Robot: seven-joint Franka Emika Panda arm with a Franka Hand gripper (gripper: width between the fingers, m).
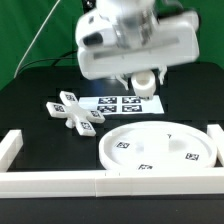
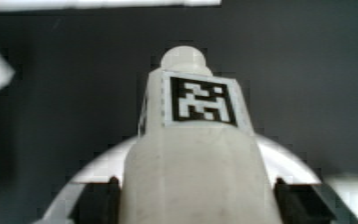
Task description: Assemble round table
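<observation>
My gripper point(image 1: 145, 80) is shut on the short cylindrical leg point(image 1: 145, 83) and holds it above the table, over the marker board. In the wrist view the leg point(image 2: 197, 140) fills the middle between my dark fingers point(image 2: 101, 195), with a square tag on its side. The large rimmed round disc point(image 1: 160, 148) lies flat at the front on the exterior view's right, its central hub up. The cross-shaped base point(image 1: 75, 110) lies on the exterior view's left, apart from the disc.
The marker board point(image 1: 115, 102) lies on the black table behind the disc. A long white rail frame point(image 1: 60, 182) runs along the front edge, with ends rising at both sides.
</observation>
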